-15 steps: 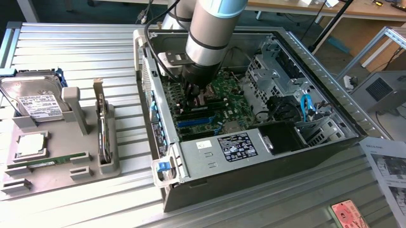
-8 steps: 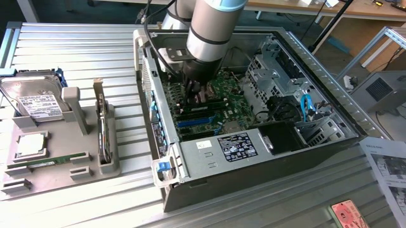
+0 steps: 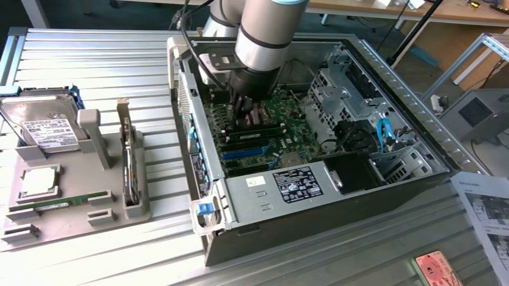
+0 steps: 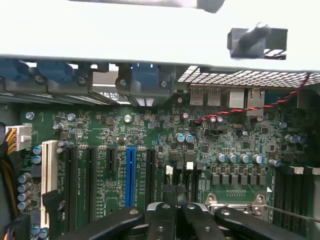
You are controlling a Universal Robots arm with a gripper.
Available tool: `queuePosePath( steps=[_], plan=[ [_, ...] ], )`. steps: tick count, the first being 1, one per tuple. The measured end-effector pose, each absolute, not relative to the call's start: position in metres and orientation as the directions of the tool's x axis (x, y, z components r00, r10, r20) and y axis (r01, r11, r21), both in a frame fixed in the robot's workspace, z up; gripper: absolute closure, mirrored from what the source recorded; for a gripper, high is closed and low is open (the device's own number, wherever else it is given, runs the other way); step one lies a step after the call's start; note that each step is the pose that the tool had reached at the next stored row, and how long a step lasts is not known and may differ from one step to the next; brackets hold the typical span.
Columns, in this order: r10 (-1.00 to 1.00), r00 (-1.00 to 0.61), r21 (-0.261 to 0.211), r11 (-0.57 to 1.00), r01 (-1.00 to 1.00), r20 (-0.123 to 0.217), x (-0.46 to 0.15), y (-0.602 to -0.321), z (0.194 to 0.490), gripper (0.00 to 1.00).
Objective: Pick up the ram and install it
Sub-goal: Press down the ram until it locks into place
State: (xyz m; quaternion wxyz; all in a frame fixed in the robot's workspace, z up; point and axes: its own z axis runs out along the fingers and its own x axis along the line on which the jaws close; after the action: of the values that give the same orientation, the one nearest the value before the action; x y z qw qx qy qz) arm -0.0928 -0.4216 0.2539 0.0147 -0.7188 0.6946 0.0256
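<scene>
The ram (image 3: 59, 204), a narrow green stick with a pale label, lies in a slot of the grey holder tray (image 3: 104, 223) at the exterior view's left, outside the computer. My gripper (image 3: 242, 121) is far from it, reaching down inside the open computer case (image 3: 334, 196) and hovering just over the green motherboard (image 3: 286, 110). In the wrist view the black fingers (image 4: 162, 220) are pressed together. The gripper (image 4: 175, 200) is shut, and I see nothing held between its fingers. Below it lie the blue expansion slot (image 4: 130, 175) and the metal processor socket (image 4: 235, 200).
The tray also holds a hard drive (image 3: 44, 128), a square silver processor chip (image 3: 38, 182) and an upright card (image 3: 127, 161). Inside the case are a drive cage (image 3: 350, 89), a blue cable (image 3: 384, 132) and the labelled power supply (image 3: 294, 183). Papers (image 3: 485, 208) lie at the right.
</scene>
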Motion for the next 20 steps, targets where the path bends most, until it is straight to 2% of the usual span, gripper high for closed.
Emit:
queuePosePath(
  steps=[20],
  plan=[
    [-0.998, 0.034, 0.014, -0.035, -0.999, -0.057, -0.093, -0.422, 0.285, 0.89]
  ],
)
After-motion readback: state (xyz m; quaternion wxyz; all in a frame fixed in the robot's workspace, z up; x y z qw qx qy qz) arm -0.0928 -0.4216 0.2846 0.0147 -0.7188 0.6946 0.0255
